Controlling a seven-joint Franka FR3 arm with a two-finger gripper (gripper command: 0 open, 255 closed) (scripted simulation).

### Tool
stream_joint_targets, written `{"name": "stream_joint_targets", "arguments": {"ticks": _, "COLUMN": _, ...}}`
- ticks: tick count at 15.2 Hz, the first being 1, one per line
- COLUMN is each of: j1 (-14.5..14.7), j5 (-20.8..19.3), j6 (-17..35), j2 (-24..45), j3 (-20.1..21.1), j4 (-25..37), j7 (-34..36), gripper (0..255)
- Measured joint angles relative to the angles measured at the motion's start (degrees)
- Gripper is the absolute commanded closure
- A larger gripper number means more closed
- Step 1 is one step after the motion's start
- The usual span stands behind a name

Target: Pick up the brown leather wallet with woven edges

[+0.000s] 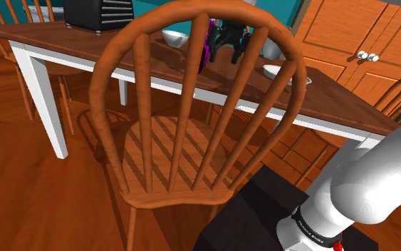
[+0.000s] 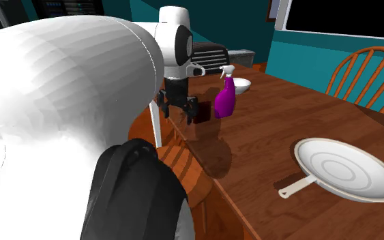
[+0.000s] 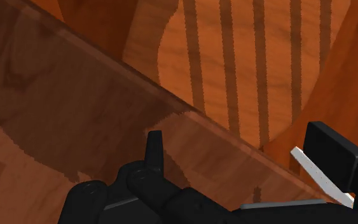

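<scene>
Chair back [image 1: 186, 100] partly hides the gripper [image 1: 225, 48]; purple bottle [image 1: 207, 44] too, seemingly.

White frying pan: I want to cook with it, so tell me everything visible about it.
The round white frying pan lies flat, right way up, on the brown wooden table. Its bottom shows concentric rings inside a raised rim, and one slim pale handle points to the second exterior view's lower left. Nothing lies in it, and only the table touches it.

Home dining room: wooden table [image 2: 272, 116], spindle-back chair [image 1: 163, 153], pan [image 2: 347, 169].
</scene>
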Motion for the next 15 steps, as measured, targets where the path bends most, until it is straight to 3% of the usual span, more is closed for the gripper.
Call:
{"name": "stream_joint_targets", "arguments": {"ticks": 5, "j1": -1.2, "j5": -0.2, "j6": -4.3, "j2": 12.8, "j3": -0.5, "j4": 16.4, "j7": 6.1, "gripper": 0}}
{"name": "stream_joint_targets", "arguments": {"ticks": 10, "j1": -1.8, "j5": -0.1, "j6": -11.5, "j2": 26.5, "j3": -1.4, "j4": 36.7, "j7": 11.7, "gripper": 0}}
{"name": "stream_joint_targets", "arguments": {"ticks": 12, "j1": -1.9, "j5": -0.1, "j6": -11.3, "j2": 27.8, "j3": -1.6, "j4": 37.7, "j7": 12.2, "gripper": 0}}
{"name": "stream_joint_targets", "arguments": {"ticks": 15, "j1": -2.0, "j5": 0.0, "j6": -8.8, "j2": 27.0, "j3": -1.6, "j4": 34.4, "j7": 12.2, "gripper": 0}}
